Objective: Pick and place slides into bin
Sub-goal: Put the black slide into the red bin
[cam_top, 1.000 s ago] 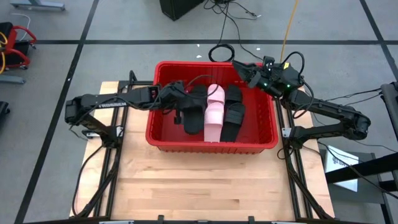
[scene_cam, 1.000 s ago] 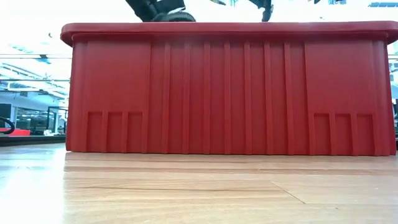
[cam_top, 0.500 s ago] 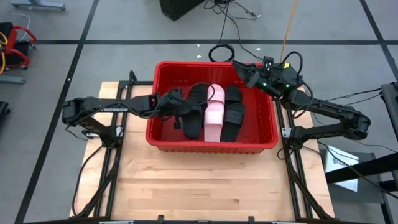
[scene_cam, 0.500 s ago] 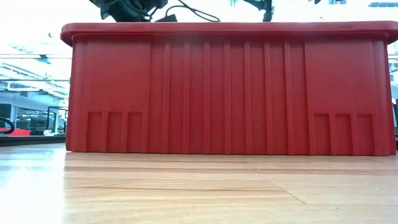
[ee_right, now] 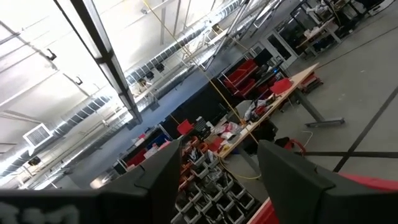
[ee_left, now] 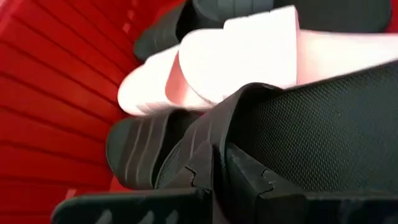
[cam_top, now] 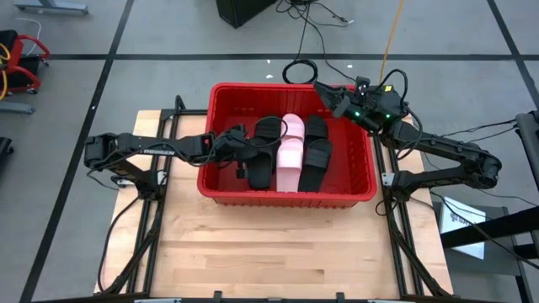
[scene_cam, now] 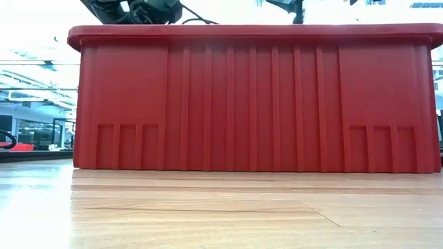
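The bin [cam_top: 286, 195] stood on the wooden desk [cam_top: 278, 252], toward its far half, between the two arms. Inside it lay the slides: two light pink slides [cam_top: 290, 156] near the middle, two black slides [cam_top: 263, 156] just beside them on the left-arm side, and two black slides [cam_top: 316, 151] on their other side. No slide was seen on the desk outside the bin.

The left pincer [cam_top: 240, 156] reached over the bin's left wall and sat low inside, at a black slide next to the pink ones. Its fingers [ee_left: 249, 183] were pressed together, their tips at that slide's textured black surface; the slide was gripped by its strap.

The right pincer [cam_top: 324, 93] was raised above the bin's far right corner, its fingers [ee_right: 292, 180] partly open and holding nothing, pointed outward toward the room.
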`<control>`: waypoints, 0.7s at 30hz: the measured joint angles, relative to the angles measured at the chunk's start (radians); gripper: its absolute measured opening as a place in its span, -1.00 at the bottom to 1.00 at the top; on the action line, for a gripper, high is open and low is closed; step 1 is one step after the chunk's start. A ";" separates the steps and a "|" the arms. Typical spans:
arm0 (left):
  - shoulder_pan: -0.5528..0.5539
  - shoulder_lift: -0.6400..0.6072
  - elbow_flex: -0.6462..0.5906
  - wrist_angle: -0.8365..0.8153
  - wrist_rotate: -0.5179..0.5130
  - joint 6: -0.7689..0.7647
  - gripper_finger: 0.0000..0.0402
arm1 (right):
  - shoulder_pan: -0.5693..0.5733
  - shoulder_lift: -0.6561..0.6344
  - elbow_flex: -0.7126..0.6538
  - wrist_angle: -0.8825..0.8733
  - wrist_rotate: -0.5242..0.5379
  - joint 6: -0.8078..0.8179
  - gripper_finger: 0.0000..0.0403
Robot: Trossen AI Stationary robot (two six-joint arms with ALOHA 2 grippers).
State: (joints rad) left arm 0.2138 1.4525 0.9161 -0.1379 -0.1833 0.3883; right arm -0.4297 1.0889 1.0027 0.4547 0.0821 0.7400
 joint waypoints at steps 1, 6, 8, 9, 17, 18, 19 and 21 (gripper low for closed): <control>0.000 0.000 0.000 0.012 0.000 0.001 -0.88 | 0.000 0.000 0.000 -0.006 0.001 0.000 0.00; 0.001 0.005 0.000 0.064 0.022 0.023 -0.88 | 0.000 0.002 0.000 -0.017 0.002 0.000 0.00; 0.000 0.016 0.002 0.077 0.028 0.027 -0.88 | 0.000 0.001 0.000 -0.016 0.002 0.004 0.00; 0.000 0.017 0.001 0.069 0.031 0.030 -0.88 | 0.000 0.001 0.000 -0.017 0.002 0.005 0.00; 0.004 0.092 0.002 0.088 0.062 0.054 -0.88 | 0.000 0.001 0.000 -0.018 0.001 0.011 0.00; 0.004 0.103 0.002 0.083 0.067 0.054 -0.88 | 0.000 0.001 0.000 -0.017 0.001 0.012 0.00; 0.004 0.116 0.002 0.086 0.075 0.055 -0.88 | 0.000 0.001 0.000 -0.018 0.001 0.015 0.00; 0.001 0.131 0.002 0.089 0.080 0.055 -0.88 | 0.000 0.001 0.000 -0.019 0.000 0.015 0.00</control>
State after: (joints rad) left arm 0.2151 1.5833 0.9180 -0.0487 -0.1036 0.4431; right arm -0.4300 1.0901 1.0027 0.4359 0.0822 0.7551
